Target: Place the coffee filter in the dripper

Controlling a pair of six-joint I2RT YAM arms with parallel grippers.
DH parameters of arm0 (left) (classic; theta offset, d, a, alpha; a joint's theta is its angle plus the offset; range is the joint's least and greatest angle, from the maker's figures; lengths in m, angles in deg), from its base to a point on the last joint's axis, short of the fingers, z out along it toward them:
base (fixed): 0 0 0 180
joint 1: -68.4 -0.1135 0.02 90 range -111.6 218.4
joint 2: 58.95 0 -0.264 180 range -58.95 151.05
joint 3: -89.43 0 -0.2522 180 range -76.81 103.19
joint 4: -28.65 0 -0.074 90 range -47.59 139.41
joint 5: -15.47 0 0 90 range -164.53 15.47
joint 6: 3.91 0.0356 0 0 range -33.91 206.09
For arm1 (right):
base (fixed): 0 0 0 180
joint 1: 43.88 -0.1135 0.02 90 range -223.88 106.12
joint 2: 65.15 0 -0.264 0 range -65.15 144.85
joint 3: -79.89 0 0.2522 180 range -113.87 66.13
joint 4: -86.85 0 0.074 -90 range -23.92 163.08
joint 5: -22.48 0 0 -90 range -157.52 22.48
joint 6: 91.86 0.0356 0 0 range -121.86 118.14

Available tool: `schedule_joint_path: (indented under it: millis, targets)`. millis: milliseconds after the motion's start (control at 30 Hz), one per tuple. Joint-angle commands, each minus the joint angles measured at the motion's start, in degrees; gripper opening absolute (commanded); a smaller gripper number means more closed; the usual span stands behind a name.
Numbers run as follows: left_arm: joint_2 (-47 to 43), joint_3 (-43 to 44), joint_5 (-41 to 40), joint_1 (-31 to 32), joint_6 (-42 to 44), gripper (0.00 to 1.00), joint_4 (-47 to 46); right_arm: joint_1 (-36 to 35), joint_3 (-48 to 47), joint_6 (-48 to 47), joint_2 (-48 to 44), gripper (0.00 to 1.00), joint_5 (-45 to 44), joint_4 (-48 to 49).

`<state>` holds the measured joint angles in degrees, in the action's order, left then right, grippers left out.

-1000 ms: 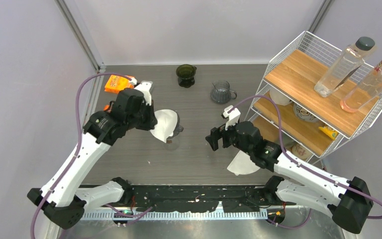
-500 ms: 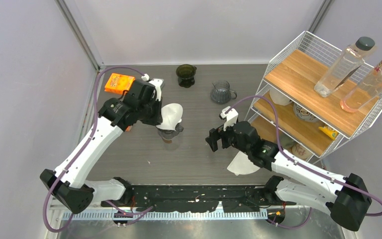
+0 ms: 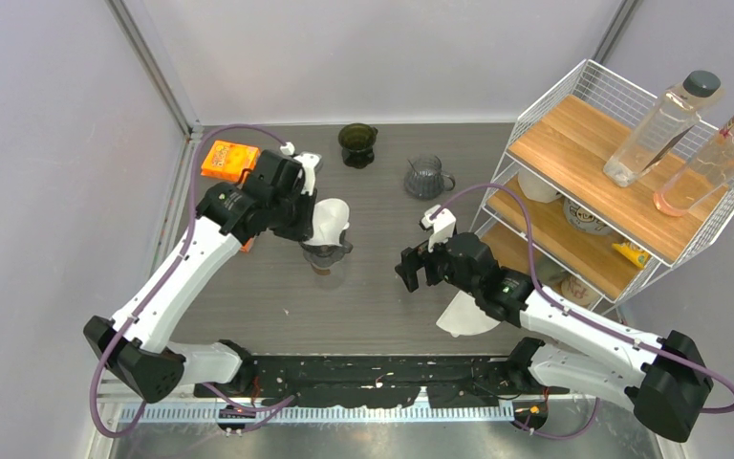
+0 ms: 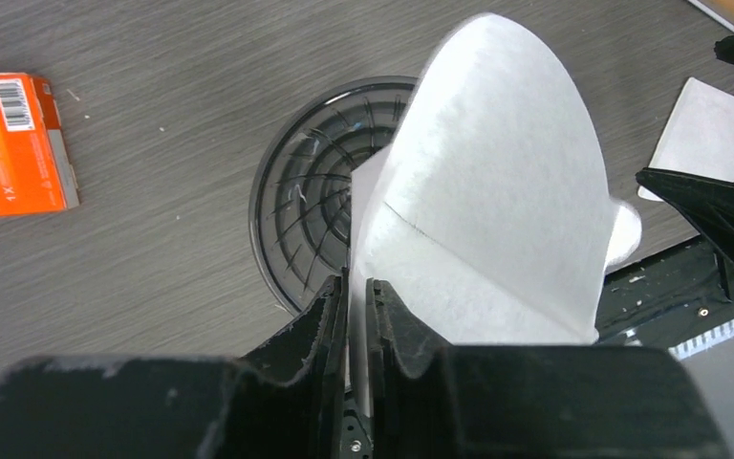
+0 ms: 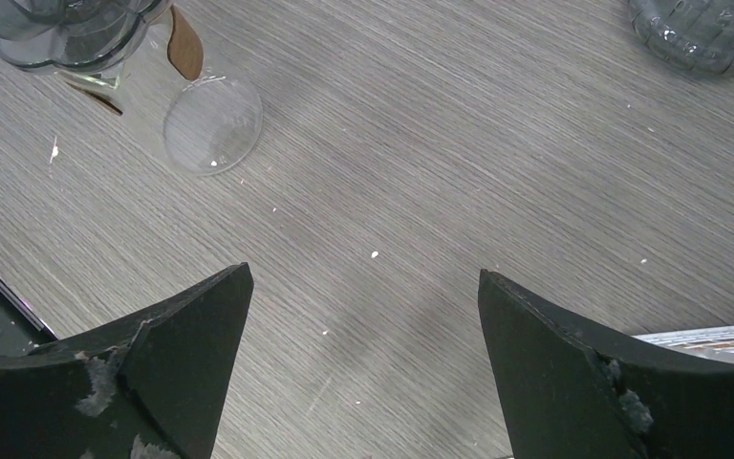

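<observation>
My left gripper (image 3: 313, 222) is slightly open and opening around the edge of a white paper coffee filter (image 3: 330, 220). The filter (image 4: 487, 191) hangs as an open cone right over the smoky glass dripper (image 4: 311, 215), its lower part inside the ribbed bowl. In the top view the dripper (image 3: 328, 254) stands on a clear glass server at mid-table. My right gripper (image 3: 411, 268) is open and empty, hovering over bare table to the right of the dripper (image 5: 67, 33); its fingers (image 5: 182, 325) are wide apart.
A second white filter (image 3: 466, 316) lies on the table under the right arm. An orange box (image 3: 228, 160) sits at the back left, a dark dripper (image 3: 356, 143) and a glass jug (image 3: 425, 178) at the back. A wire shelf rack (image 3: 612, 182) with bottles stands at right.
My left gripper has moved down a little and turned slightly, keeping the filter over the dripper. The right arm has barely moved.
</observation>
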<state>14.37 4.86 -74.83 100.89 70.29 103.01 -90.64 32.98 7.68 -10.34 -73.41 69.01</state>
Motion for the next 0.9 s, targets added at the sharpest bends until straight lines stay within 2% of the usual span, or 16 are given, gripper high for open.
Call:
schedule_joint_path:
  millis: [0,633,867]
  targets:
    - [0.04,2.69,2.65,-0.24,1.77,0.21,0.39,-0.01,-0.63,-0.71,-0.30,0.95,-0.67,1.47]
    - [-3.67,4.69,-1.78,-0.25,-0.59,0.65,1.05,0.01,-0.59,-0.58,-0.36,0.95,-0.61,1.53]
    - [-6.45,6.39,-2.66,-0.25,-1.81,0.90,0.99,0.01,-0.51,-0.55,-0.08,0.95,-1.00,1.59]
